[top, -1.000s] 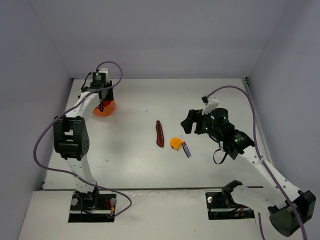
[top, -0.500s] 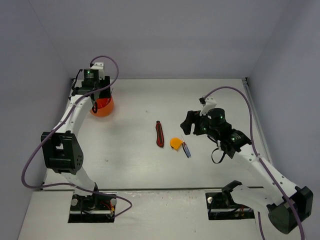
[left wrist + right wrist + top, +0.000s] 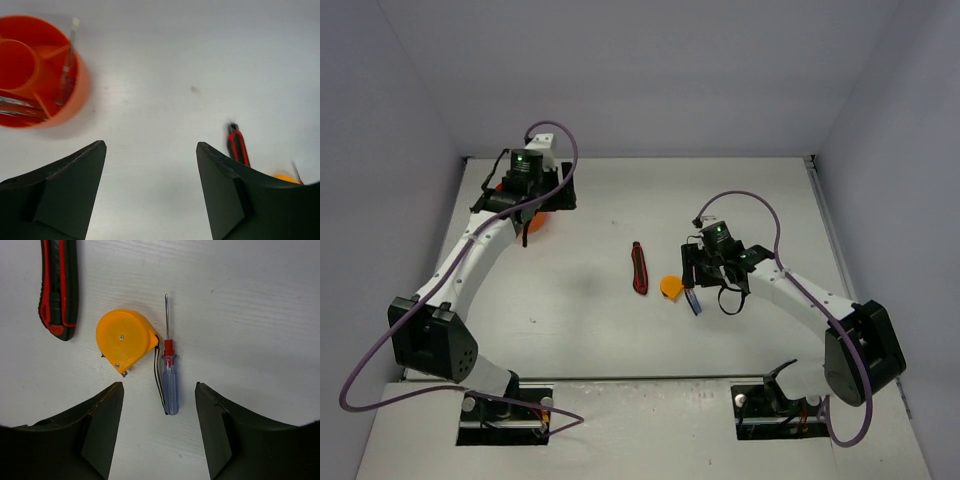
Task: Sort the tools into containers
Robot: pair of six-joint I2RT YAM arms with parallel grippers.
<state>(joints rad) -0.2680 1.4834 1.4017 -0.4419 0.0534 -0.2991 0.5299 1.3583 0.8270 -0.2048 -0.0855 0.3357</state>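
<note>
Right gripper [image 3: 158, 386]: fingers spread wide and empty, hanging over the screwdriver and the tape measure's near edge.
Left gripper [image 3: 151, 144]: fingers apart, holding nothing, above bare worktop [image 3: 165, 45] beside the tub.
Screwdriver [image 3: 169, 356]: lies flat on the worktop, thin shaft pointing away from the right wrist camera, clear blue handle nearest it.
Tape measure [image 3: 125, 340]: just beside the screwdriver's red collar, seemingly touching; its black cord runs along the handle.
Red-black tool [image 3: 59, 285]: well apart from the tape measure, off to the left in the right wrist view.
Tub [image 3: 75, 97]: at the far left of the worktop, silver wrenches [image 3: 67, 65] already in its compartments.
Handling: the screwdriver looks light and stiff, with a smooth handle likely to roll or slip.
Where to hold: across the handle, the thickest part; the shaft sits too low.
Caution: the cord may get pinched along with the handle.
</note>
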